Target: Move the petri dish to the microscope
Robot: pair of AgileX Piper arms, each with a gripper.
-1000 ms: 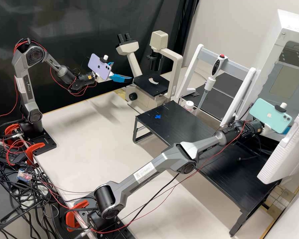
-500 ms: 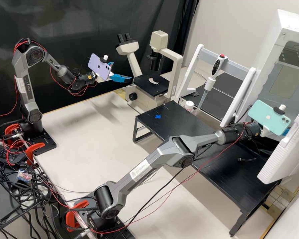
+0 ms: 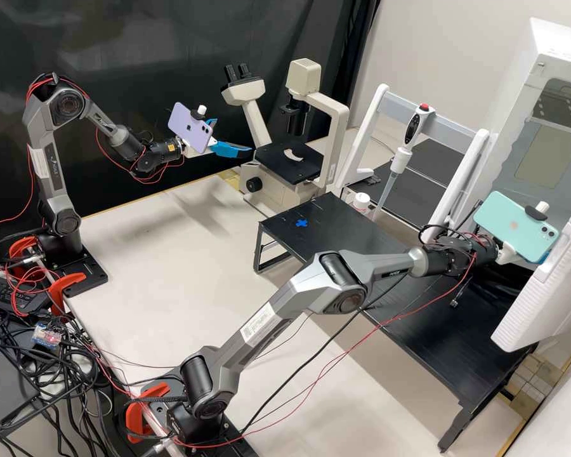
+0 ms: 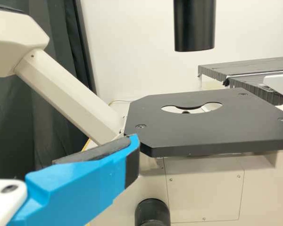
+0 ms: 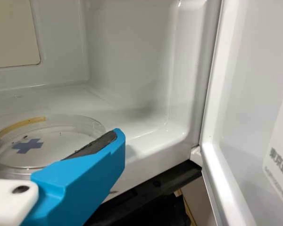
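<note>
Right gripper (image 3: pixel 543 255) at the petri dish (image 5: pixel 61 136) inside the white cabinet (image 3: pixel 561 47).
Its 2 fingers stand apart, the dish between them on the cabinet floor; contact cannot be told. The left gripper (image 3: pixel 234 136), spread wide and empty, is beside the microscope (image 3: pixel 288 162).

The left arm (image 3: pixel 49 171) stands tall and sharply bent, its left gripper (image 3: pixel 233 136) spread in midair. The right arm (image 3: pixel 282 311) stretches far out, its right gripper (image 3: pixel 543 256) level with blue fingers (image 5: pixel 82 183) parted
</note>
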